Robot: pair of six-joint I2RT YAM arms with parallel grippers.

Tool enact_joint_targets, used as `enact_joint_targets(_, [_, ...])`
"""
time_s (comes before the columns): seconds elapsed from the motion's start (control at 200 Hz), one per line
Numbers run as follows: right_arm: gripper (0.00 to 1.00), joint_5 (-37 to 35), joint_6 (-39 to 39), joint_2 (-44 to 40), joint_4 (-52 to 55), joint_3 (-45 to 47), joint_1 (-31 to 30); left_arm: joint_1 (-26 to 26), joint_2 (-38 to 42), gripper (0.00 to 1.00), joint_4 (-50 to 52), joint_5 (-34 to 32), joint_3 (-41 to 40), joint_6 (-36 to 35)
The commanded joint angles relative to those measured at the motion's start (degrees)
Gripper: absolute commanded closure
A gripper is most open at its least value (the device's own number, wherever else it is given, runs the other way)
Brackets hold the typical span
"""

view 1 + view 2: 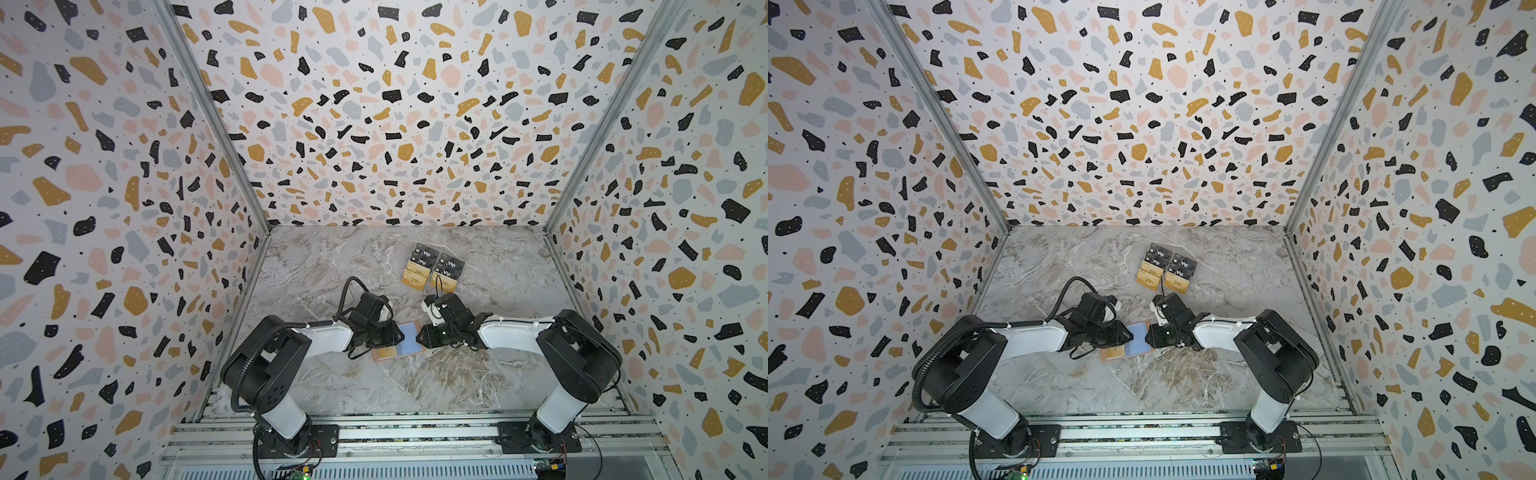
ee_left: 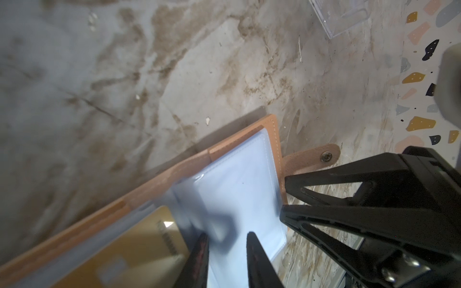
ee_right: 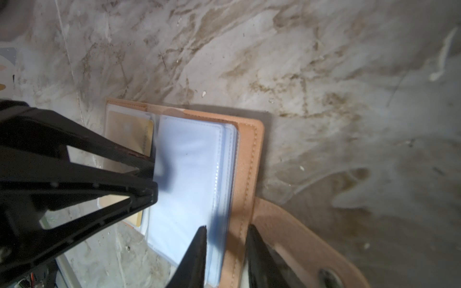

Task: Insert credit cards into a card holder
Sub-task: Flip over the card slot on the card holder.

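Observation:
The peach card holder [image 1: 379, 358] [image 1: 1106, 358] lies open on the marble, pale blue sleeves [image 2: 239, 179] [image 3: 189, 174] facing up. One gold credit card [image 1: 387, 353] [image 2: 139, 244] [image 3: 124, 129] sits in its left sleeve. More gold credit cards [image 1: 415, 280] [image 1: 1150, 278] rest in a clear stand farther back. My left gripper [image 2: 228, 239] [image 3: 153, 179] [image 1: 400, 334] hovers open over the sleeves near the fold. My right gripper [image 3: 225, 237] [image 2: 283, 198] [image 1: 420, 337] is open at the holder's right edge: one finger over the sleeves, the other by the snap strap [image 2: 324, 157].
The clear tiered stand [image 1: 427, 287] [image 2: 341, 17] also carries black "Vip" cards [image 1: 426, 253] [image 1: 1160, 254] at the back of the marble table [image 1: 478, 374]. Terrazzo walls [image 1: 124, 208] close in the left, right and back. Both arm bases stand on the front rail [image 1: 415, 436].

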State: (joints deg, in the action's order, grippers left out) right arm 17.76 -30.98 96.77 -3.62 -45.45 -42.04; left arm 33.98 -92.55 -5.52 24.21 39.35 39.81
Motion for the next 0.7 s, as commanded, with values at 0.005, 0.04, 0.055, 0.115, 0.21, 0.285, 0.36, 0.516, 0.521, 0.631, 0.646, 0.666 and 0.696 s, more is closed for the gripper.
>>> enact_joint_targets(0.005, [0.71, -0.86, 0.22, 0.18, 2.06, 0.90, -0.15, 0.48, 3.38, 0.69, -2.51, -0.08, -0.71, 2.64])
enact_joint_targets(0.04, [0.71, -0.87, 0.22, -0.06, 2.12, 0.98, -0.21, 0.48, 3.92, 0.69, -2.10, 0.01, -0.60, 2.66])
enact_joint_targets(0.055, [0.71, -0.89, 0.18, -0.15, 1.99, 1.09, -0.23, 0.48, 4.17, 0.69, -1.94, 0.00, -0.49, 2.65])
enact_joint_targets(0.115, [0.70, -0.97, 0.12, -0.46, 1.94, 1.15, -0.32, 0.48, 4.72, 0.67, -1.16, 0.07, -0.42, 2.45])
enact_joint_targets(0.21, [0.71, -0.93, 0.22, -0.49, 1.98, 1.07, -0.41, 0.48, 4.74, 0.67, -0.83, -0.02, -0.76, 2.22])
enact_joint_targets(0.285, [0.70, -0.94, 0.25, -0.47, 1.93, 1.11, -0.41, 0.44, 4.19, 0.67, -1.07, -0.47, -1.03, 2.45])
enact_joint_targets(0.36, [0.70, -0.87, 0.24, -0.47, 1.95, 1.07, -0.41, 0.22, 3.69, 0.67, -1.86, -0.79, -1.41, 2.94])
enact_joint_targets(0.516, [0.71, -0.91, 0.32, -0.62, 2.01, 1.16, -0.50, 0.08, 2.02, 0.66, -4.25, 0.83, -1.91, 3.70])
enact_joint_targets(0.521, [0.71, -0.94, 0.32, -0.66, 2.02, 1.16, -0.50, 0.10, 1.98, 0.66, -4.29, 0.84, -1.91, 3.74])
enact_joint_targets(0.631, [0.71, -1.00, 0.56, -0.68, 2.24, 1.08, -0.50, -0.05, 0.82, 0.66, -5.54, 1.46, -2.53, 4.17])
enact_joint_targets(0.646, [0.70, -1.03, 0.57, -0.67, 2.29, 1.04, -0.50, -0.05, 0.68, 0.65, -5.67, 1.46, -2.56, 4.28])
enact_joint_targets(0.666, [0.70, -1.05, 0.57, -0.58, 2.27, 0.99, -0.50, -0.05, 0.52, 0.65, -5.76, 1.40, -2.67, 4.35])
enact_joint_targets(0.696, [0.71, -0.97, 0.52, -0.55, 2.25, 0.99, -0.48, -0.14, 0.32, 0.65, -5.65, 1.08, -2.69, 4.32])
